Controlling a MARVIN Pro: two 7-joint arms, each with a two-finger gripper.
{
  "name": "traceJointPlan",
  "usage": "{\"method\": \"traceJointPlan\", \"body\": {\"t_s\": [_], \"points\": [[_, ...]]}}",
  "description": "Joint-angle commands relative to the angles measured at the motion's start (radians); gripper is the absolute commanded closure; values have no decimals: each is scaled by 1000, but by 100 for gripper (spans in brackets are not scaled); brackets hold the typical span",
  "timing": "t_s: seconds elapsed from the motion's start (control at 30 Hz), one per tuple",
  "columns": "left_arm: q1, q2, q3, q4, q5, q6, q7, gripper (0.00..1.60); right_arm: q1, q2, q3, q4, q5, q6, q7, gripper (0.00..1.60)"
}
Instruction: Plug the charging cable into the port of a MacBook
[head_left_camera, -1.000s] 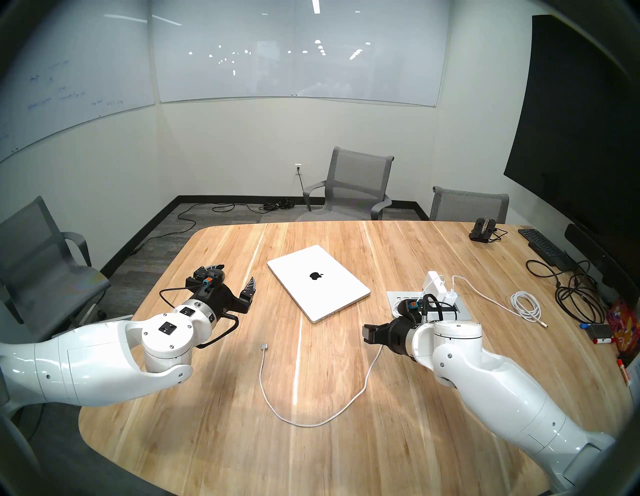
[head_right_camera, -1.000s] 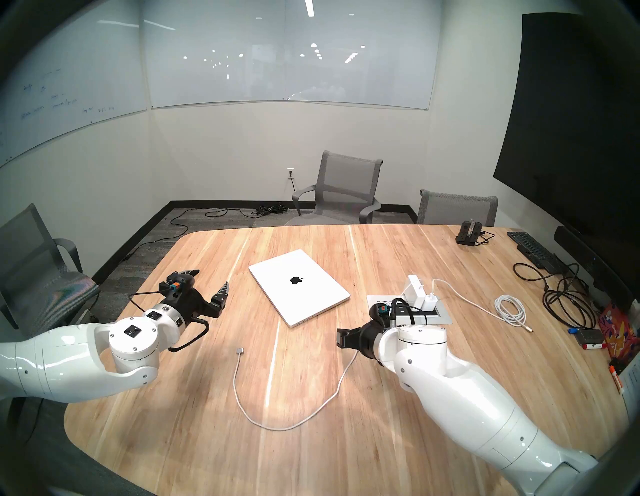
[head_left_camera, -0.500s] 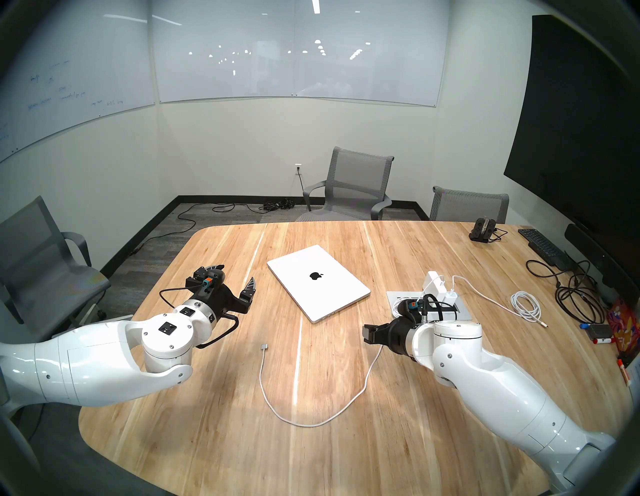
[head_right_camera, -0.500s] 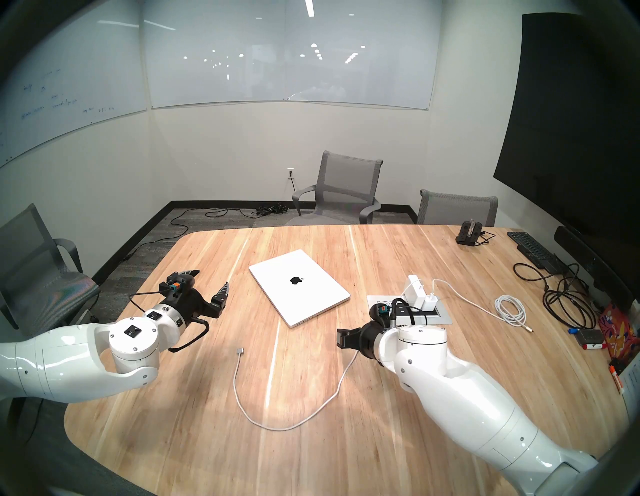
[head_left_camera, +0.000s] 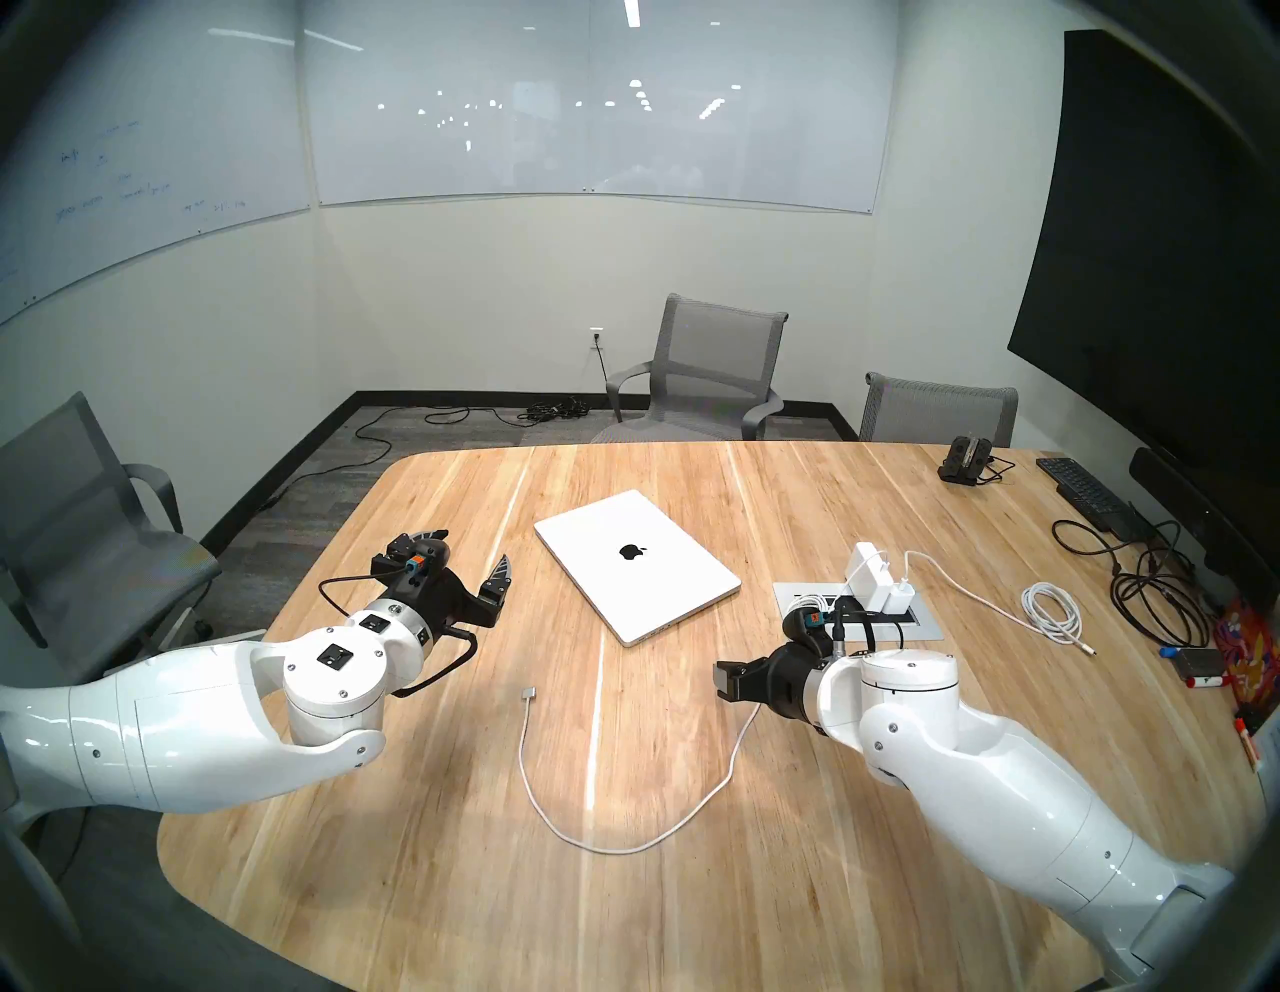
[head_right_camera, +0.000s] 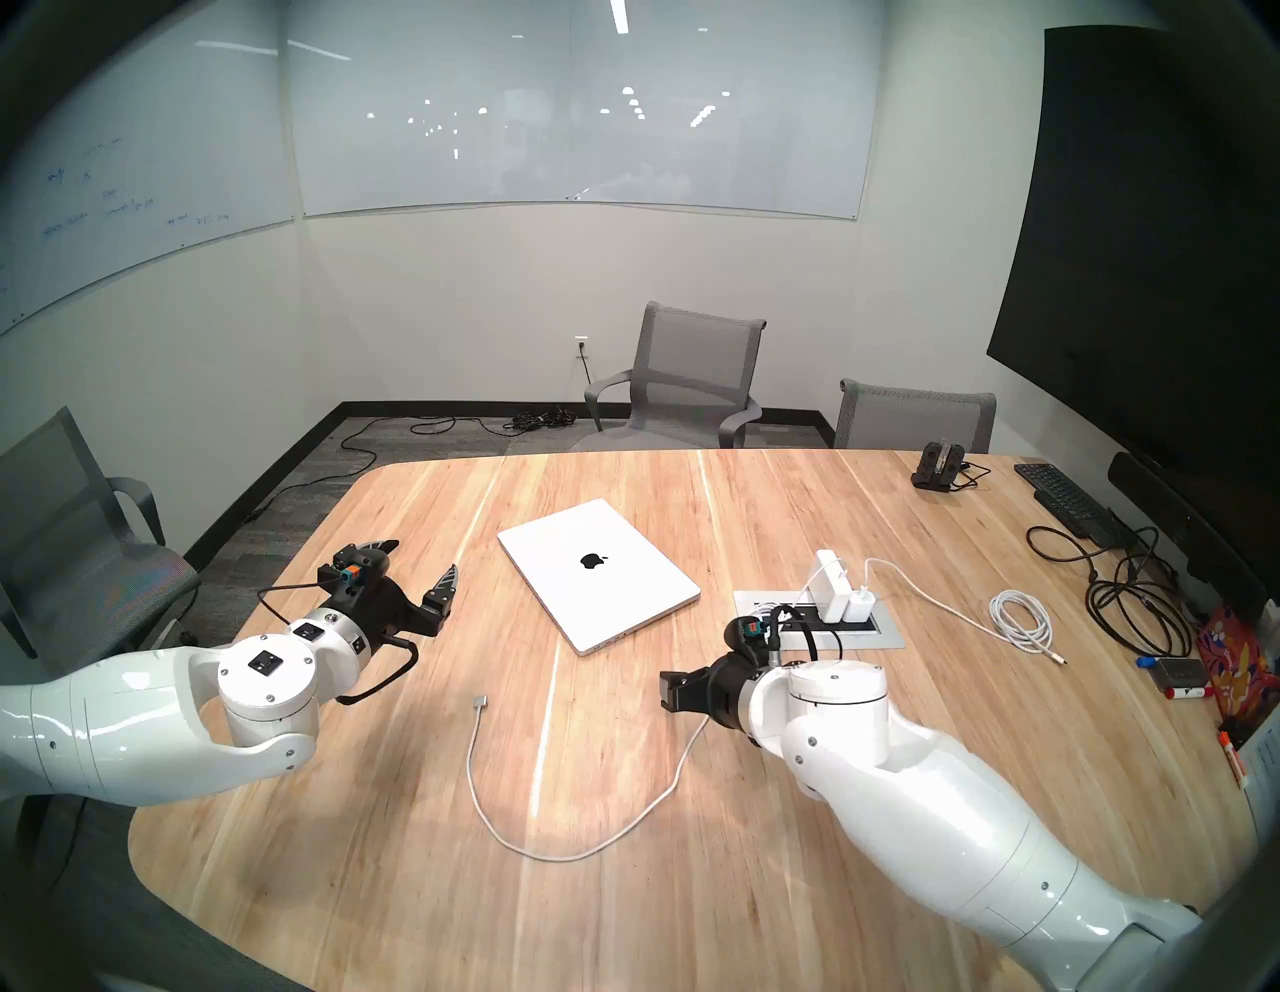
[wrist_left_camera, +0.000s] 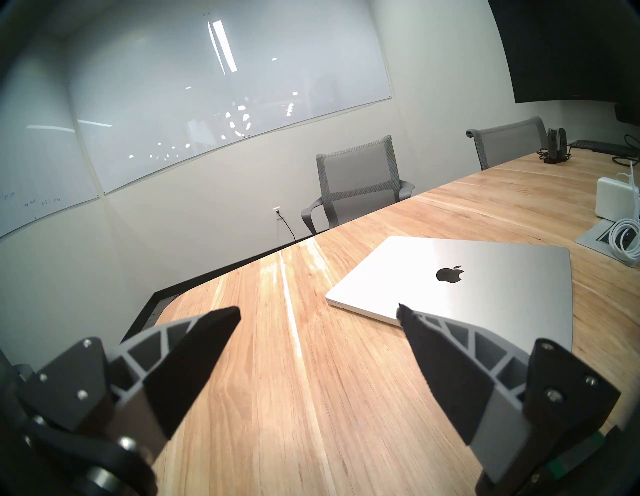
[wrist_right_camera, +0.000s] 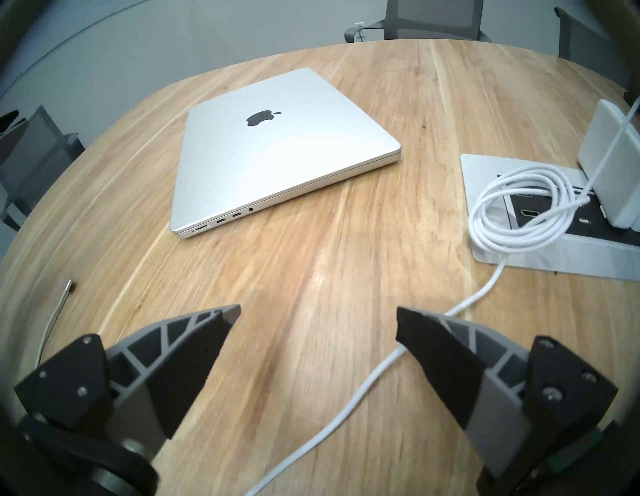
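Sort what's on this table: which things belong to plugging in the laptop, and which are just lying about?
Belongs to the job:
- MacBook, lid closed
- charging cable, connector loose on the table

Lying about:
- coiled white cable
- black keyboard
- tangled black cords
- black charging dock

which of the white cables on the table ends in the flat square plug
The long loose cable curving across the middle of the table; its flat square plug lies near the laptop. The coiled cable on the right ends in a tiny thin tip.
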Motion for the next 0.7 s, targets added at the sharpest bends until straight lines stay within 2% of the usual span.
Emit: {"method": "traceJointPlan", "body": {"t_s": [0.0,0.37,0.67], "points": [[-13,0,-12,-1,-2,-3,-1,0,-23,105,13,-62,-39,-48,98,0],[-13,0,-12,-2,-1,-3,0,0,-70,234,104,-85,-108,-63,304,0],[-13,0,-11,-2,0,-3,1,0,-49,326,145,-111,-147,-41,447,0]]}}
